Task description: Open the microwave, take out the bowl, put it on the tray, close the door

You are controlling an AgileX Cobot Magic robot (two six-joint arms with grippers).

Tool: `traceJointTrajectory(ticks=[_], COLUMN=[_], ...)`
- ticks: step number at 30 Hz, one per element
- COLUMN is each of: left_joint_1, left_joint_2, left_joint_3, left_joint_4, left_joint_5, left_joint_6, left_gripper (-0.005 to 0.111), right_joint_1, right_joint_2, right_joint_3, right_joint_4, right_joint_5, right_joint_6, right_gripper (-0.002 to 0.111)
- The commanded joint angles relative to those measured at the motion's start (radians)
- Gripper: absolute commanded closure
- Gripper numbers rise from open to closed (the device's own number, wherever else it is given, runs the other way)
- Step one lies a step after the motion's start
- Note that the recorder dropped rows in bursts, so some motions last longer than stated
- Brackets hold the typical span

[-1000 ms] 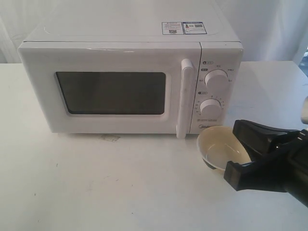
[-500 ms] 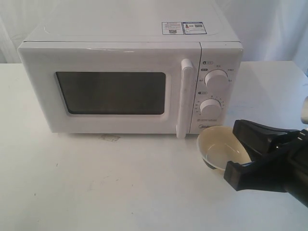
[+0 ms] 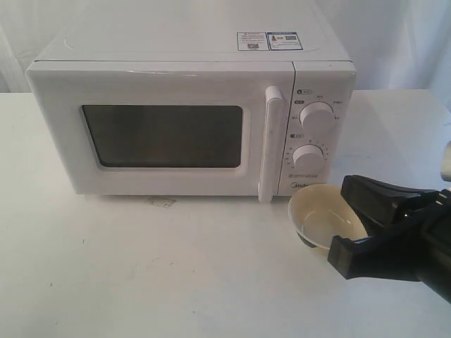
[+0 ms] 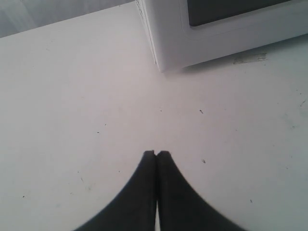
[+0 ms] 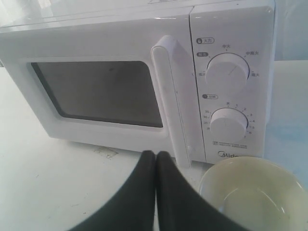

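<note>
The white microwave [image 3: 190, 120] stands at the back of the table, and its door [image 3: 162, 130] with the dark window and bar handle [image 3: 270, 144] is closed. The cream-yellow bowl [image 3: 324, 215] sits upright and empty on the table just in front of the knob panel [image 3: 315, 137]. My right gripper [image 5: 156, 154] is shut and empty, close beside the bowl [image 5: 252, 192] without holding it; the arm's black body [image 3: 394, 239] hides the bowl's right side from the exterior view. My left gripper [image 4: 157, 154] is shut and empty over bare table near the microwave's front corner [image 4: 161, 65]. No tray is in view.
The white table [image 3: 176, 267] stretches out in front of the microwave, with a small stain [image 3: 162, 202] under the door. A white curtain [image 3: 402, 35] hangs behind. Stickers [image 3: 270, 40] lie on the microwave's top.
</note>
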State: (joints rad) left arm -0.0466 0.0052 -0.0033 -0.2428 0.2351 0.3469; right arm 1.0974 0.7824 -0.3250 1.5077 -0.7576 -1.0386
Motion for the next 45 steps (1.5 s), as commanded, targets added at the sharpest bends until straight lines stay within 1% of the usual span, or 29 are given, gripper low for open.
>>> traceJointTrajectory(ticks=[1,4,7,9,12,15,17,20,24,28,30,38,42,43,45], left_joint_1=[-0.002,-0.002,-0.002,-0.002,-0.002,0.000,0.000,0.000,0.000,0.000,0.000,0.000,0.000,0.000,0.000], left_joint_2=[-0.005,-0.005,-0.005,-0.005,-0.005,-0.005,-0.005,-0.005,-0.005,-0.005,-0.005,-0.005,-0.005,-0.005,-0.005], left_joint_3=[0.003,0.003,0.003,0.003,0.003,0.003,0.003,0.003,0.003,0.003,0.003,0.003,0.003,0.003,0.003], left_joint_4=[-0.005,-0.005,-0.005,-0.005,-0.005,-0.005,-0.005,-0.005,-0.005,-0.005,-0.003,-0.003,-0.003,-0.003,-0.003], left_joint_5=[0.003,0.003,0.003,0.003,0.001,0.002,0.002,0.002,0.002,-0.002,-0.002,-0.002,-0.002,-0.002,-0.002], left_joint_6=[-0.005,-0.005,-0.005,-0.005,-0.005,-0.005,-0.005,-0.005,-0.005,-0.005,-0.005,-0.005,-0.005,-0.005,-0.005], left_gripper=[0.107,0.107,0.107,0.107,0.107,0.107,0.107,0.107,0.107,0.107,0.107,0.107,0.107,0.107,0.107], right_joint_1=[0.000,0.000,-0.003,-0.053,-0.208,-0.387,-0.508,-0.654,-0.788,-0.898,-0.929,-0.930,-0.930,-0.930,-0.930], right_joint_2=[-0.006,-0.006,-0.017,-0.058,-0.165,-0.319,-0.440,-0.620,-0.782,-0.782,-0.782,-0.782,-0.782,-0.782,-0.782], right_joint_3=[0.009,0.009,0.009,0.018,0.044,0.096,0.148,0.228,0.313,0.325,0.325,0.298,0.296,0.298,0.300], right_joint_4=[-0.006,-0.006,0.002,0.023,0.020,-0.005,-0.014,-0.021,-0.021,-0.026,-0.044,-0.096,-0.093,-0.139,-0.436], right_joint_5=[-0.002,-0.002,-0.008,0.026,0.192,0.343,0.417,0.477,0.503,0.549,0.602,0.721,0.734,0.734,0.772], right_joint_6=[-0.012,-0.012,-0.053,-0.058,-0.057,-0.085,-0.108,-0.109,-0.109,-0.112,-0.136,-0.136,-0.134,-0.129,0.052], right_gripper=[0.108,0.108,0.108,0.108,0.108,0.108,0.108,0.108,0.108,0.108,0.108,0.108,0.108,0.108,0.108])
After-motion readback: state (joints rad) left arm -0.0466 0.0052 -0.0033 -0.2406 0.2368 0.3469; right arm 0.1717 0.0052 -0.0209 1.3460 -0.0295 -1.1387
